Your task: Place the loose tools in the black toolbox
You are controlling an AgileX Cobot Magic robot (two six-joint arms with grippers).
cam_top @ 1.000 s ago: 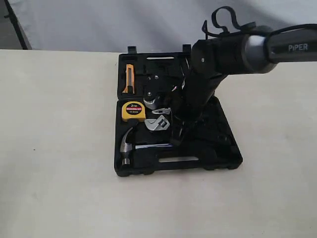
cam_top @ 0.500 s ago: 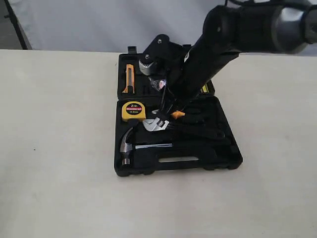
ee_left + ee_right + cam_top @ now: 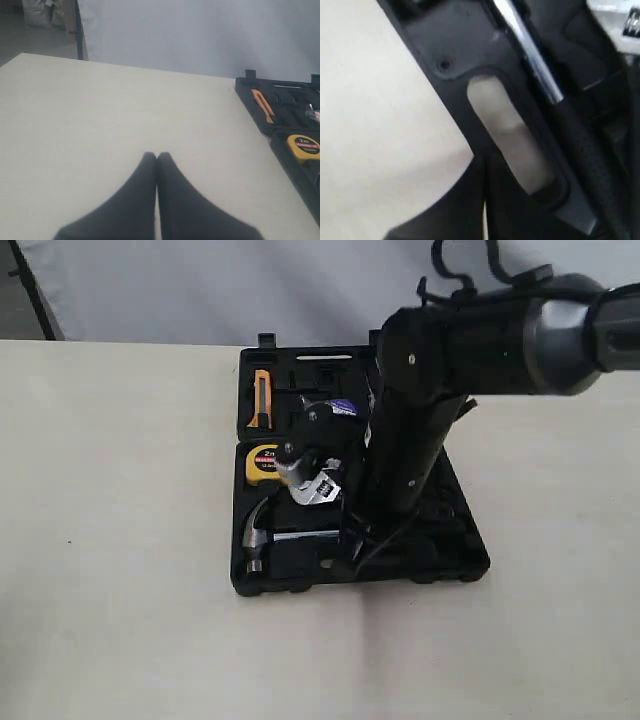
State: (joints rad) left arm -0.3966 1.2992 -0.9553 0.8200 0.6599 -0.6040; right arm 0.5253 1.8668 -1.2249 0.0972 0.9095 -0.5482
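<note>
The black toolbox point(image 3: 462, 558) lies open on the table. A steel claw hammer point(image 3: 256, 534) rests in the near half, its chrome shaft point(image 3: 536, 67) running into a black grip. The silver wrench point(image 3: 318, 490) head shows just behind it, next to the arm. A clear-wrapped thing, possibly the tape roll point(image 3: 340, 407), peeks out in the far half. My right gripper point(image 3: 485, 167) is shut and empty, low over the case's front rim beside the slot handle point(image 3: 507, 135). My left gripper point(image 3: 157, 156) is shut over bare table, left of the toolbox point(image 3: 250, 95).
A yellow tape measure point(image 3: 262, 461) and an orange utility knife point(image 3: 261, 398) sit in their recesses on the case's left side. The right arm point(image 3: 410, 440) hides the middle of the case. Bare cream table surrounds the case; a white backdrop stands behind.
The right arm has swung from over the middle to the case's front rim. The orange-handled pliers seen half a second ago are now hidden behind the arm.
</note>
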